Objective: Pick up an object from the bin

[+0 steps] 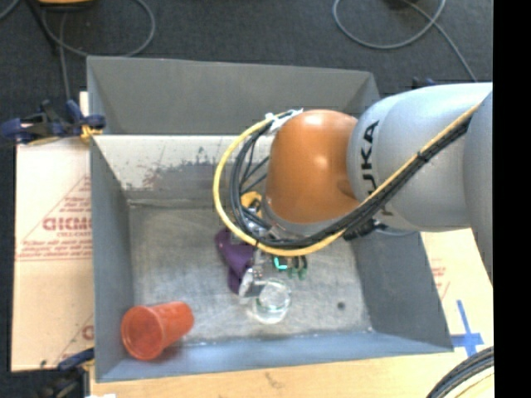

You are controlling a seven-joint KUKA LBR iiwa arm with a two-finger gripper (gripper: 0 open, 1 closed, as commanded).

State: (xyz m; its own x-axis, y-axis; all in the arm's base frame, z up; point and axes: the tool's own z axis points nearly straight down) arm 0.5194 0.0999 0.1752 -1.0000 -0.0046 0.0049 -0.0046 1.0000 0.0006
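The gripper [255, 286] hangs low over the middle of the bin [108, 247], tucked under the arm's orange cover [307, 168]. From where I stand I cannot tell how far open it is, or whether it has hold of anything.

Two things lie right at its tip. A clear cup [270, 303] sits just on its near side, close to the near wall, and a purple thing [231, 255] lies just left of it. They look to be touching or nearly so.

I'd guess the clear cup is light, thin-walled plastic, smooth and slippery. It would likely roll or skid under a push and buckle under a hard squeeze. The rim or a narrow span across the body seems the best place to pinch it.

It is see-through and rounded, with bright glints, and the grey floor shows through it. The purple thing is dark, lumpy and folded, maybe soft; I can't make out its kind.

An orange cup [154, 329] lies on its side in the near left corner, well apart.
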